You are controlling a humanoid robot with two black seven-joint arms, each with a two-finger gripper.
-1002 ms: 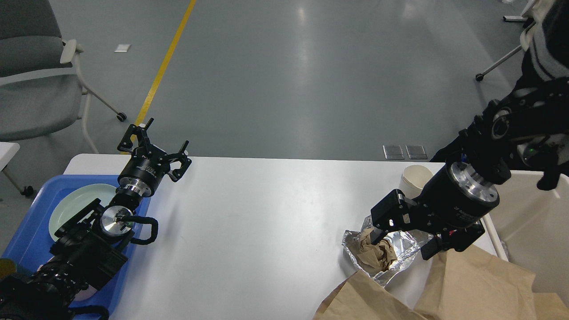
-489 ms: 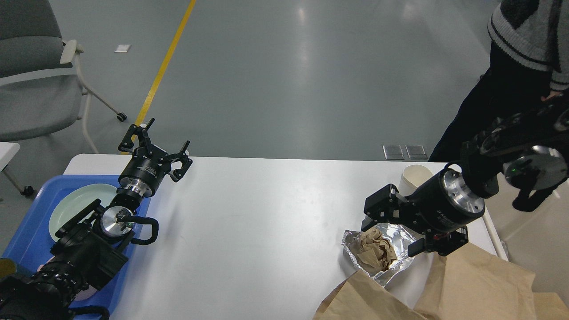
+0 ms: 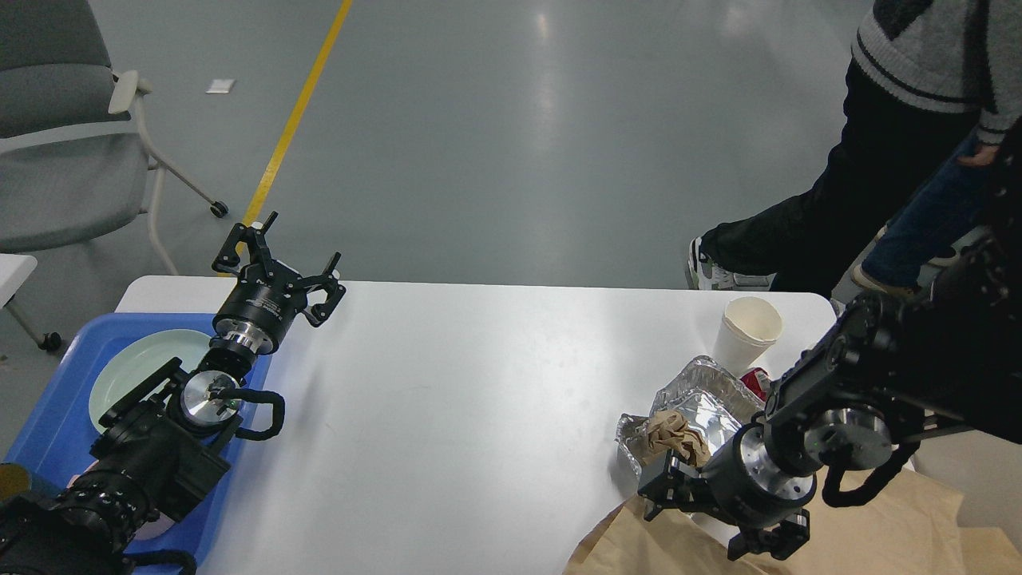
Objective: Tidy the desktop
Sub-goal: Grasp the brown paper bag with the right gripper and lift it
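Left gripper [image 3: 281,257] agape, right gripper [image 3: 679,489] agape, above white desktop [image 3: 463,415], grey floor [image 3: 495,136] beyond.

Single head view, looking forward and steeply down over the white surface [image 3: 479,415], close, with grey floor [image 3: 519,144] beyond.

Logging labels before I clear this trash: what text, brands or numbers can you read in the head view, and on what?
Nothing can be read for certain.
Left gripper: pale print on its black wrist collar, too small to read.
Paper cup: plain white, no print visible.
Foil tray: no label visible.
Red item beside the cup: mostly hidden, any print unreadable.
Brown paper bag: no print visible.
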